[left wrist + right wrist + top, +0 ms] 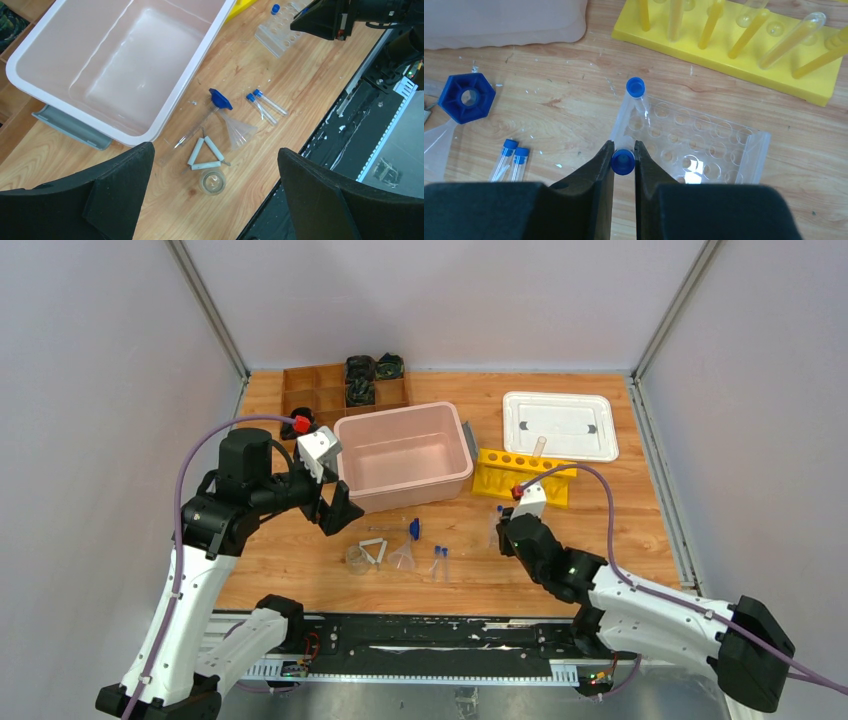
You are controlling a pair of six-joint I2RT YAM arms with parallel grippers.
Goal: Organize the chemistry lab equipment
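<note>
My right gripper (624, 145) is shut on a blue-capped clear tube (623, 163), held upright over the near-left corner of the clear holed tray (704, 145). Another capped tube (635, 88) stands in that tray. Behind it is the yellow tube rack (734, 47). Two more capped tubes (265, 106) lie flat on the wood beside the funnel (237, 131), the blue-tipped rod (220, 98), the white wire triangle (205, 155) and the small beaker (212, 181). My left gripper (215, 148) hangs open, high above the triangle and beaker, holding nothing.
The large pink bin (400, 412) sits mid-table, close to my left gripper (335, 505). Its white lid (558, 425) lies at the back right. A brown compartment box (320, 390) with dark items is at the back left. A black rail (450, 630) runs along the near edge.
</note>
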